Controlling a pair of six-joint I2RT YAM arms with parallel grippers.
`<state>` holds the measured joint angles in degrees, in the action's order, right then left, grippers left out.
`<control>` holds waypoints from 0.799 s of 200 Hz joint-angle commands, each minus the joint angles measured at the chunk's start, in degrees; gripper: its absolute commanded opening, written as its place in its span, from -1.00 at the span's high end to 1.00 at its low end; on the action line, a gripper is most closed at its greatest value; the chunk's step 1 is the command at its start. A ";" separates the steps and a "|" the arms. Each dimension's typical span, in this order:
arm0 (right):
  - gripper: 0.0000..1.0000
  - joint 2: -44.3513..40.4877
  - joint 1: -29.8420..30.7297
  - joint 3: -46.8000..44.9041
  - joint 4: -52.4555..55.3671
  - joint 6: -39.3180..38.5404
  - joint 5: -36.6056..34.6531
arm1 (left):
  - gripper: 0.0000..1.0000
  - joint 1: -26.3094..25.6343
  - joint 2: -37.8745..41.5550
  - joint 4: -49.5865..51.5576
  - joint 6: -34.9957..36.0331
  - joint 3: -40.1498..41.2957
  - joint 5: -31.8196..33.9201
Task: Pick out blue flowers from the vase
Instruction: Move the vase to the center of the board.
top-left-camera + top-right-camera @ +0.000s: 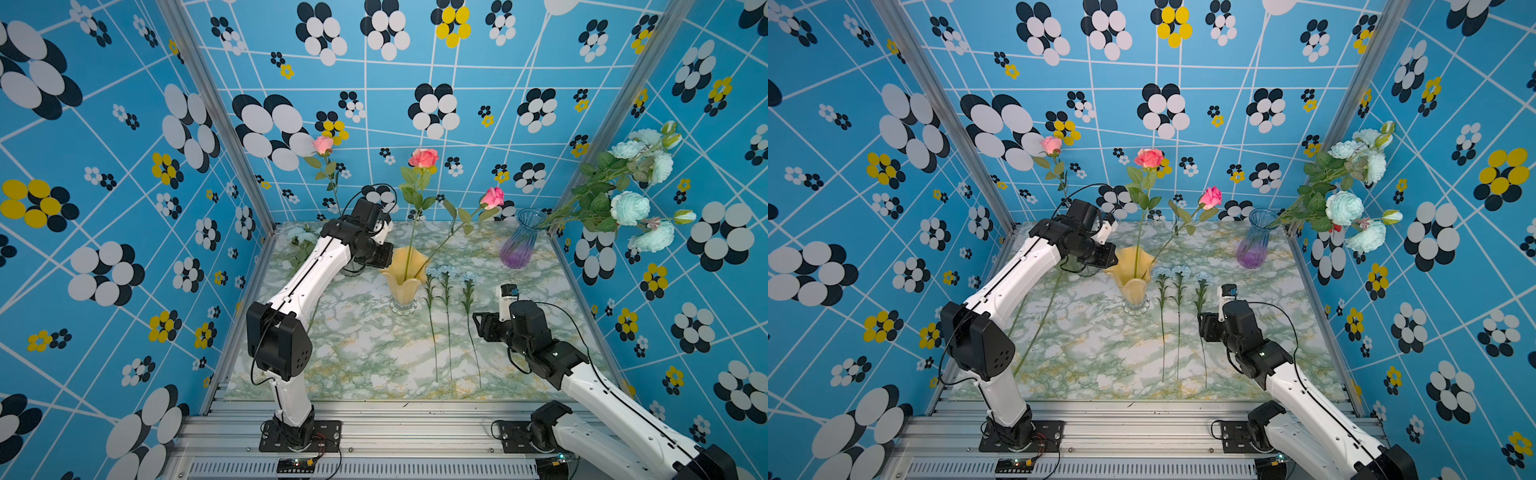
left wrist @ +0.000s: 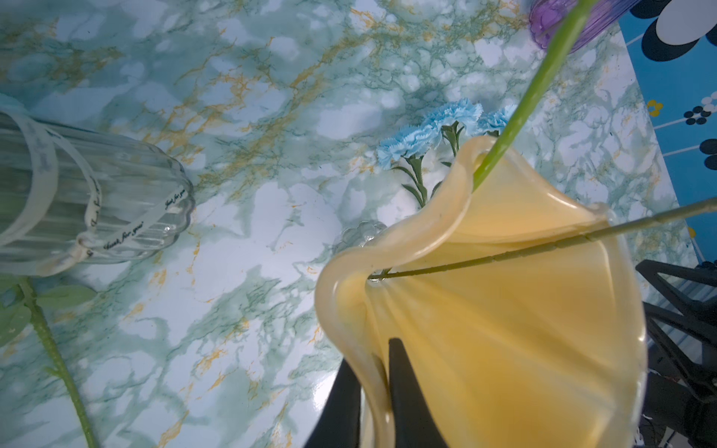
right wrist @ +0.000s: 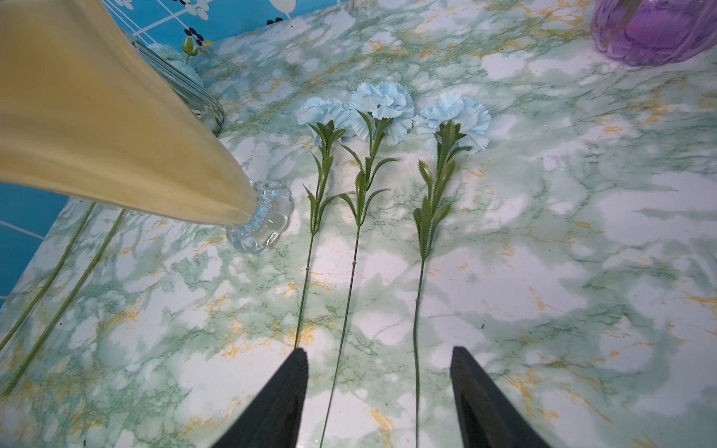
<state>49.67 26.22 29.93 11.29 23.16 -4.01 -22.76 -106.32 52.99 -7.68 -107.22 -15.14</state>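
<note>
Notably, left hand point(image 2: 372, 353) is clamped on the yellow vase point(image 2: 504, 329): one finger outside the rim, one inside, the wall pinched between. Two roses point(image 1: 423, 158) stand in that vase, stems rising from its mouth just ahead of the fingers. Clear vase point(image 2: 97, 209) off to that hand's side, apart.

Meanwhile, right hand point(image 3: 379, 351) open, fingers spread, holding nothing, over the counter point(image 3: 582, 271). Three blue carnations point(image 3: 382, 104) lie flat just ahead of it, side by side, blooms at the far end, stems running back toward its fingers. Farther out, purple vase point(image 1: 519, 245) holds a blue peony spray point(image 1: 629, 208) leaning past the counter's corner.
</note>
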 commanded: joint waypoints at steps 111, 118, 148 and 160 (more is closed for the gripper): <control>-0.22 1.90 0.58 1.40 -0.92 -0.83 -1.34 | 1.00 4.17 -16.22 -4.95 -0.14 -22.49 2.56; -0.21 2.07 0.60 1.52 -0.91 -0.92 -1.28 | 1.00 4.44 -17.16 -4.75 -0.21 -23.88 2.57; -0.22 2.65 0.79 1.70 -0.88 -0.95 -1.48 | 1.00 5.55 -20.07 -4.86 -0.94 -28.51 1.74; -0.22 3.08 0.77 1.87 -0.92 -1.05 -1.62 | 1.00 5.86 -21.11 -5.04 -1.26 -29.83 0.87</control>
<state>52.03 26.46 29.95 11.29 22.94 -4.40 -18.59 -125.54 52.34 -8.51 -132.79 -14.35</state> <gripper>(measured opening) 0.608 0.138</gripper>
